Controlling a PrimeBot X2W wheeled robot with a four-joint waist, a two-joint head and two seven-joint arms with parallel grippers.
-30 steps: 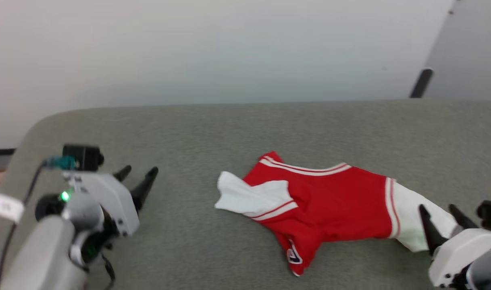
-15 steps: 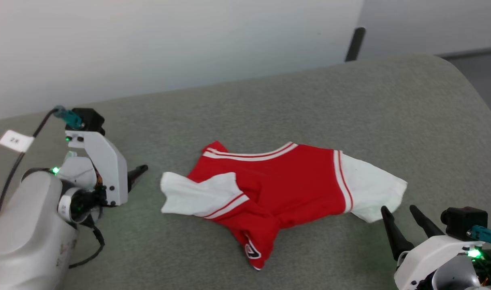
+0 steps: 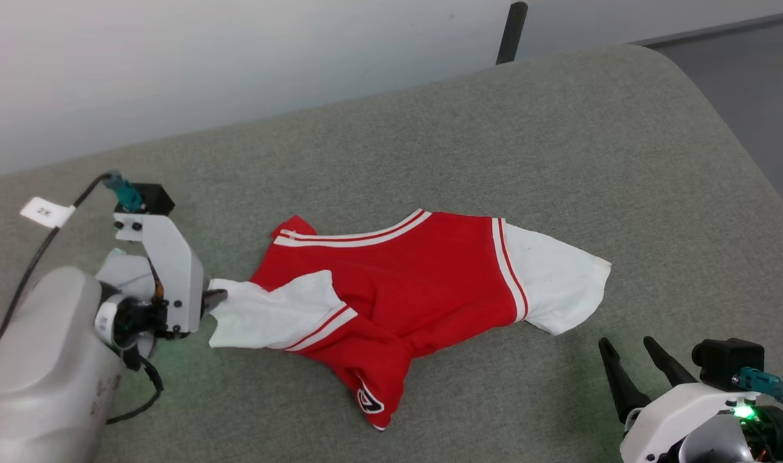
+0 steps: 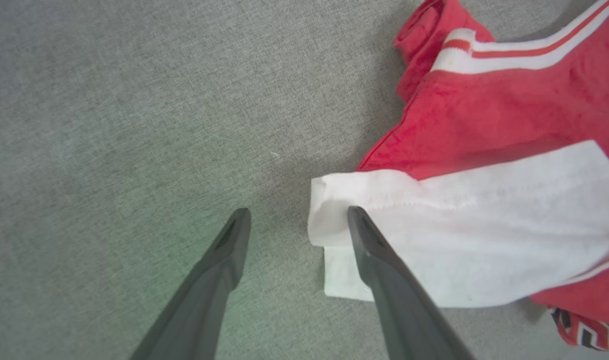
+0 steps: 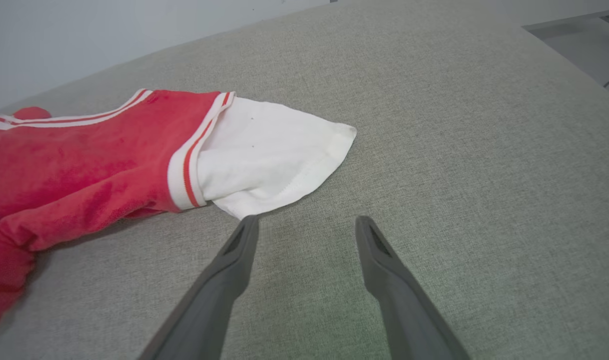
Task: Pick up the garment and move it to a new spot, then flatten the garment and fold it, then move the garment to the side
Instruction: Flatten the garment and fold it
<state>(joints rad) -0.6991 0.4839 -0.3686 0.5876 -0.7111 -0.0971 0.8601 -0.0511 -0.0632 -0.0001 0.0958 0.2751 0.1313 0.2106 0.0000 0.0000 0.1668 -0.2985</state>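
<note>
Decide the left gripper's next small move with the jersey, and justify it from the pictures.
Probably close the left gripper on the white sleeve. Its jaws stand open, one finger over the sleeve's edge, the other over bare grey cushion, so the edge lies between them. The garment lies crumpled, not yet lifted; the right gripper is open, short of the far sleeve.

garment [image 3: 430, 276]: soft matt knit cloth; red body creased, white sleeves smoother, hems stitched.
covering [image 3: 558, 161]: grey-green woven fabric, matt, finely grained, slightly rough.
left gripper [image 4: 298, 212]: fingers dark, smooth, matt, plastic-looking.
right gripper [image 5: 307, 220]: same dark matt fingers; pale housing at the head view's lower right is smooth with a slight sheen.
forearm shell [image 3: 44, 360]: pale grey, smooth, hard plastic look.
wall [image 3: 237, 64]: plain, smooth, matt.
</note>
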